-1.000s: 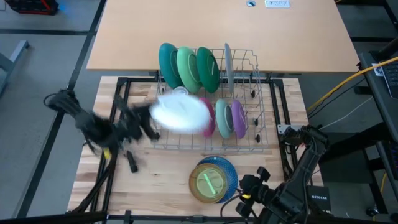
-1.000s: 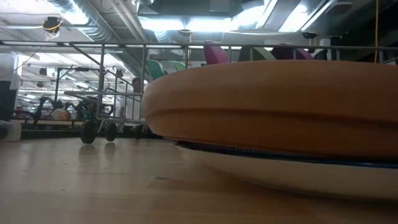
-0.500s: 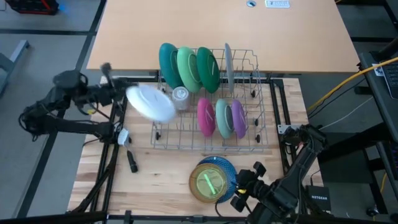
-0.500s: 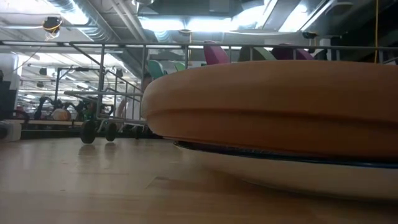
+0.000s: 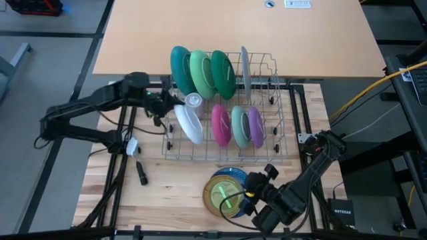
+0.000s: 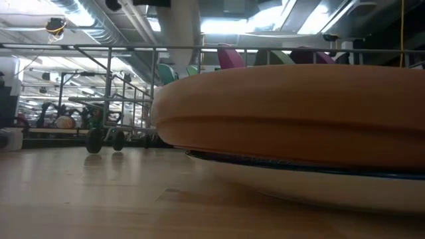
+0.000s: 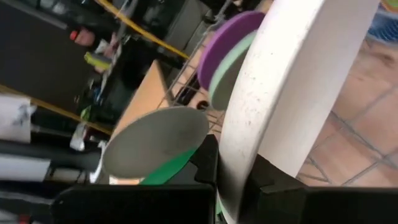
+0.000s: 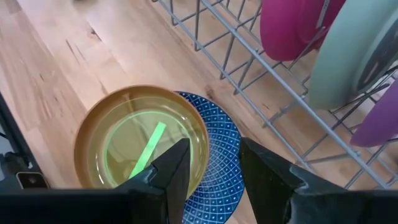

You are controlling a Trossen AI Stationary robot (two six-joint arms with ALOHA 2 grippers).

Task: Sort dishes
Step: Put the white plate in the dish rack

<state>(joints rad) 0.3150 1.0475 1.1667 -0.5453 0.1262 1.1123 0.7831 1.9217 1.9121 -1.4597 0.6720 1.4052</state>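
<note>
The left pincer [image 5: 168,107] is clamped on the rim of a white plate [image 5: 188,124], held on edge over the front left of the wire dish rack [image 5: 267,152]; its wrist view shows the fingers [image 7: 208,158] pinching that rim. The right pincer [image 5: 257,189], fingers parted and holding nothing, hovers above the tan bowl [image 8: 140,146] (a green strip lies inside) stacked on a blue patterned plate [image 8: 221,155] on the tabletop [image 5: 173,180]. The low view shows this stack, side-on
</note>
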